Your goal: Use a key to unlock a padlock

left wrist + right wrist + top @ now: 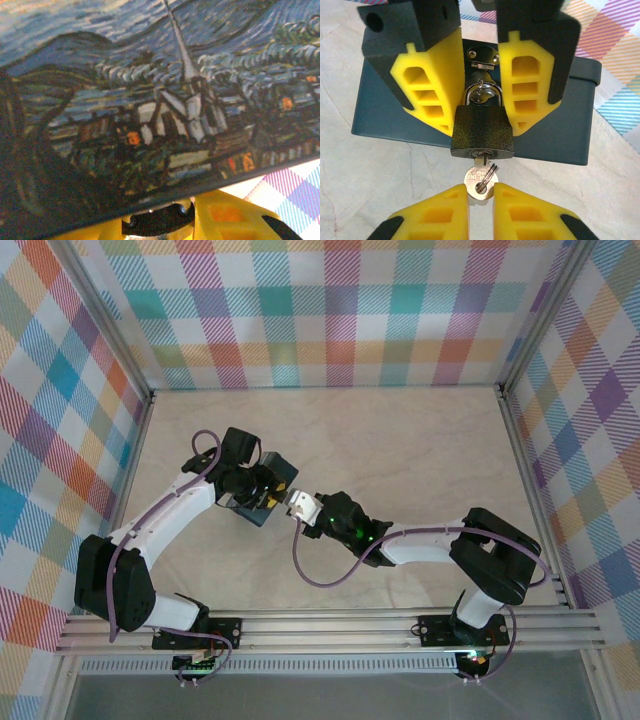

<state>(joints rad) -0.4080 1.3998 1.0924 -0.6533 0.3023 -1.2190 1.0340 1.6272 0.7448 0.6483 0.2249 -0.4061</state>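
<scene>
- The right gripper [480, 194] comes in from the right over the table [370, 175]. Its yellow fingertips stand almost together, one on each side of the key's round head, but are open, not yet pinching it.
- The key [479, 181] sits with its blade in the keyhole on the underside of the padlock's body, its head hanging toward the right gripper.
- The padlock [482, 132] hangs at the front wall of the tin. Its silver shackle is closed and threaded through the hasp [482, 55].
- The left gripper [482, 126] reaches in from the left and is clamped on the padlock, one yellow fingertip against each upper corner of its body.
- The tin [395, 120] is held up just behind the padlock over mid-table, its painted lid [150, 100] close under the left wrist camera.
- Plaid walls [340, 310] close the far side.
</scene>
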